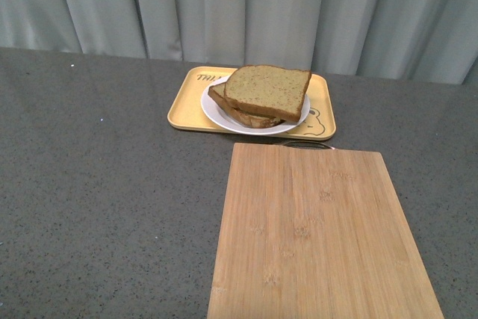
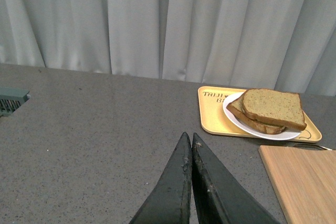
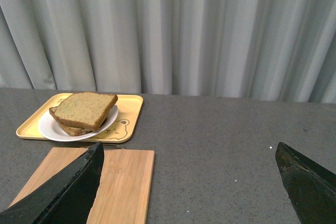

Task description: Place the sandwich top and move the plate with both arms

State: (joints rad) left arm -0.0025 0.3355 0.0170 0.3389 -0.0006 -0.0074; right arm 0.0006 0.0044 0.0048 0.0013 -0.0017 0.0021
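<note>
Soft, even light; sharp, glare-free views.

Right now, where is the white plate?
In the front view the plate sits on the yellow tray at the far middle of the table, just beyond the wooden cutting board, with the sandwich top stacked on it.

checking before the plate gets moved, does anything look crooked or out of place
The sandwich top sits askew: rotated and shifted on the slice beneath, overhanging the plate rim on one side. The plate sits on the yellow tray. Nothing looks spilled or damaged.
</note>
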